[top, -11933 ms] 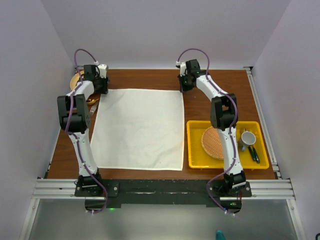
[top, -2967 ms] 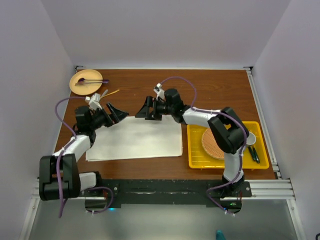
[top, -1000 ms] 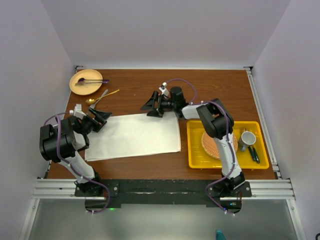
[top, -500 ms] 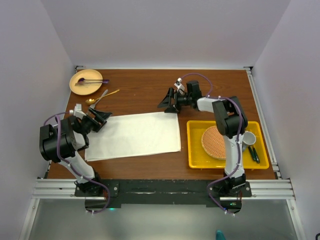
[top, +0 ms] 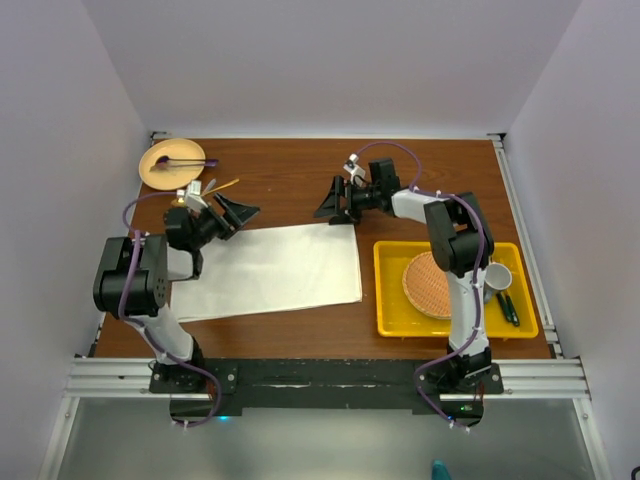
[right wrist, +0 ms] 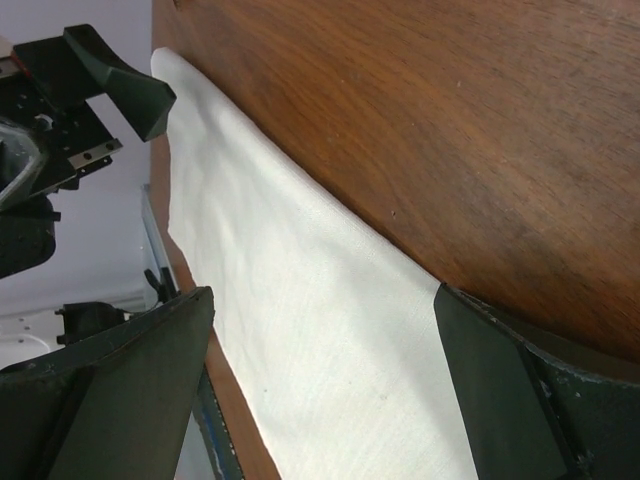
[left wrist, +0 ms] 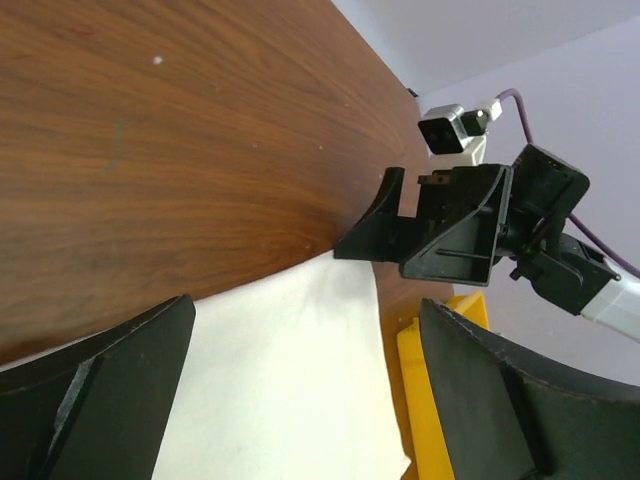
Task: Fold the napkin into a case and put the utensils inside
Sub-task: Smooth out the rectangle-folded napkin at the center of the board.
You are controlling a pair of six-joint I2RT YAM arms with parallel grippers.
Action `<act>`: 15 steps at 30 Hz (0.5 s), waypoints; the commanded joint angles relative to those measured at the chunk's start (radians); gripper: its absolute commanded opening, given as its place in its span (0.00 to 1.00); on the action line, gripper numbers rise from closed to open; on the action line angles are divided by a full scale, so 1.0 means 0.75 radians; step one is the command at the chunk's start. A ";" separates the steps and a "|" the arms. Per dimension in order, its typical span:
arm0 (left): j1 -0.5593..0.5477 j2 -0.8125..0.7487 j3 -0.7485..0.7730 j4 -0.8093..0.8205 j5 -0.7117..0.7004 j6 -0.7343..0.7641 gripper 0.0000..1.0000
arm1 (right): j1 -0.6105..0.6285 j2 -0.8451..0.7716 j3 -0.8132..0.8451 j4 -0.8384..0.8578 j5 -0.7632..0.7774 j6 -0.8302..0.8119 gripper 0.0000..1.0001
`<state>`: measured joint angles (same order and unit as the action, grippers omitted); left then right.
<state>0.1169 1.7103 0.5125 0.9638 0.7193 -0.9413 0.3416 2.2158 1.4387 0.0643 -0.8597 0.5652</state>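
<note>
- The table point(top: 290, 170) shows bare wood across its far half, open between the two arms.
- The napkin point(top: 270, 272) lies folded into a long strip at the near left. Its right edge stops just short of the yellow tray point(top: 390, 300).
- The left gripper point(top: 240, 213) hangs at the strip's far left corner, jaws spread wide and empty.
- The right gripper point(top: 335, 208) sits just past the far right corner, also spread and empty.
- The utensils point(top: 224, 185) lie behind the left gripper, off the cloth.
- Half a second ago the left gripper sat lower, at the strip's left edge. The right one has barely moved.
</note>
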 commanded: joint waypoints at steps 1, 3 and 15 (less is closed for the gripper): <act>-0.082 0.151 0.092 0.144 -0.118 -0.123 1.00 | 0.003 0.028 0.017 -0.151 0.152 -0.117 0.98; -0.080 0.209 0.120 0.165 -0.141 -0.128 1.00 | 0.001 0.032 0.035 -0.192 0.166 -0.146 0.98; 0.216 0.194 0.020 -0.019 -0.147 0.052 1.00 | 0.001 0.056 0.092 -0.331 0.254 -0.254 0.98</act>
<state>0.1795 1.8931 0.5739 0.9916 0.6235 -0.9798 0.3515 2.2173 1.5028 -0.0731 -0.8101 0.4606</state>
